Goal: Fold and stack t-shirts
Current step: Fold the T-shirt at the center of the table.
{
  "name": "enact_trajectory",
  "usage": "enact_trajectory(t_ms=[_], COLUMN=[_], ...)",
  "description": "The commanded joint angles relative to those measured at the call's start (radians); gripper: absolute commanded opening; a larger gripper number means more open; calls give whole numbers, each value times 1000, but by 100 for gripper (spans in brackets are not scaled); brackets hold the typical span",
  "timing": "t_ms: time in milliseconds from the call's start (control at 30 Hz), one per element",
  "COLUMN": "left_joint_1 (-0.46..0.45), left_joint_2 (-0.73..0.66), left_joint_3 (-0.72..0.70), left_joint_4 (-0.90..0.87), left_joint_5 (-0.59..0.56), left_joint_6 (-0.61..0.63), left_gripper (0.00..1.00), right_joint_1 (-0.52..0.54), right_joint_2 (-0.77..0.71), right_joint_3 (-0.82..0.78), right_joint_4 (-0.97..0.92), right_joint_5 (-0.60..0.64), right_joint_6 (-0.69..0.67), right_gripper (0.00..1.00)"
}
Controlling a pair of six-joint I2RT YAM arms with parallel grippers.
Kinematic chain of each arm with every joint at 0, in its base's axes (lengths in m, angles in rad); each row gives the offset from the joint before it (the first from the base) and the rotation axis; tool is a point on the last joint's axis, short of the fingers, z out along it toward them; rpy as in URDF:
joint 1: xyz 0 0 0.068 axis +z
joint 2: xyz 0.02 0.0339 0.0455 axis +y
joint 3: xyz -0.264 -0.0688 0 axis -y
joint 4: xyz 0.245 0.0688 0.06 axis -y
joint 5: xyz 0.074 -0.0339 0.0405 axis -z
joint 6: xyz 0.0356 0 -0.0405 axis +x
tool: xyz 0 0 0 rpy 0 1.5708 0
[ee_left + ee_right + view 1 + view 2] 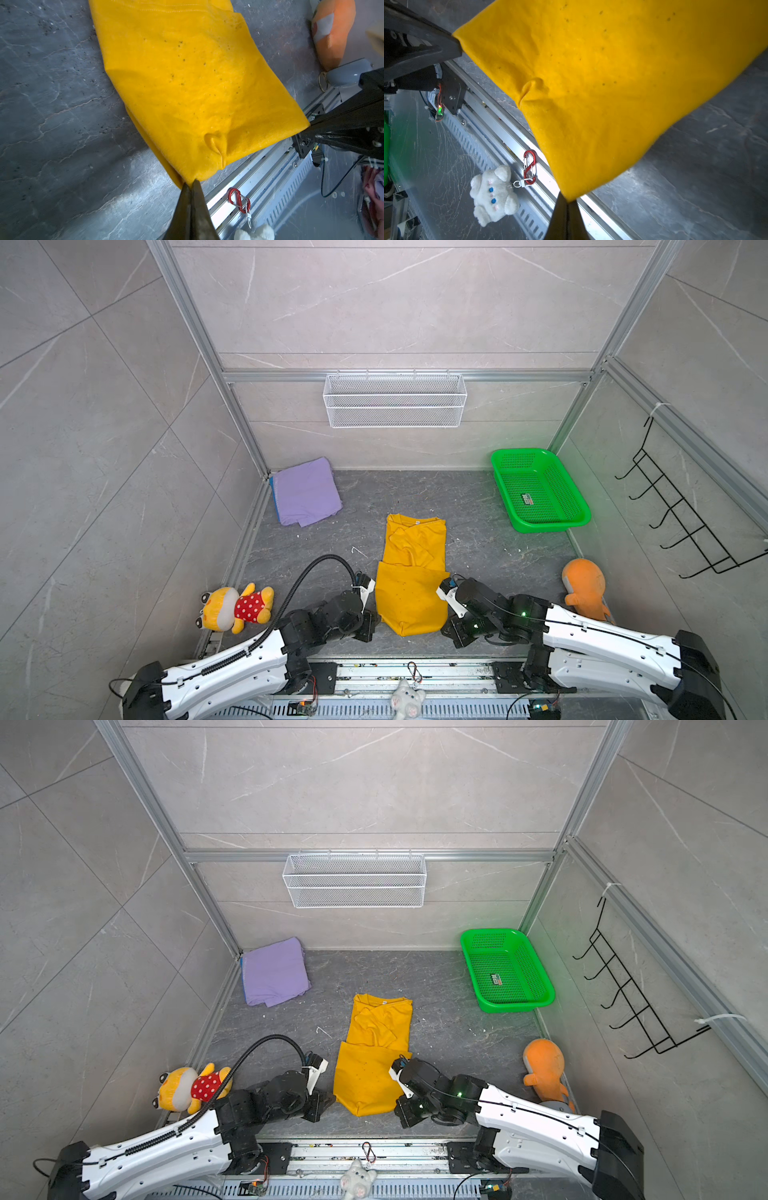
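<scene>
Left gripper (190,184), right gripper (567,200) each clenching near corner of mustard-yellow soft cotton t-shirt (409,597), sitting lower centre on grey worktop (478,531). Risk: shallow corner pinch slipping mid-fold, layers bunching crooked.

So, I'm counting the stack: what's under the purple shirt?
Only a thin blue edge shows from under the purple shirt. Everything else beneath is covered.

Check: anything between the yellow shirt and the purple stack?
Nothing visible. The left gripper and right gripper are shut on the near corners of the yellow shirt. Only bare floor lies between it and the purple shirt. The yellow plush, orange plush and basket sit off to the sides.
</scene>
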Motion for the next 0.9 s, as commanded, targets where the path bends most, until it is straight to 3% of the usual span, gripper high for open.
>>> enact_trajectory(t_ms=[0,167,267,333,533,733,867], left_joint_1=[-61,-61,-39,29,427,532,605], left_joint_2=[-32,-6,60,122,338,604,803], left_joint_3=[55,134,201,259,352,549,685], left_joint_4=[-32,-12,34,54,221,260,266], left_joint_5=[-166,-283,-330,-311,64,170,303], left_joint_6=[-10,86,184,246,314,411,430], left_gripper=[0,0,0,0,0,0,0], right_joint_1=[26,18,-54,-129,-357,-522,-619], right_joint_2=[-10,35,126,185,363,557,683], right_joint_3=[69,221,334,388,496,577,614], right_joint_4=[-26,-111,-146,-141,-87,2,62], right_joint_5=[78,219,243,213,123,4,-75], right_joint_6=[49,15,-49,-91,-173,-201,-200], right_gripper=[0,0,0,0,0,0,0])
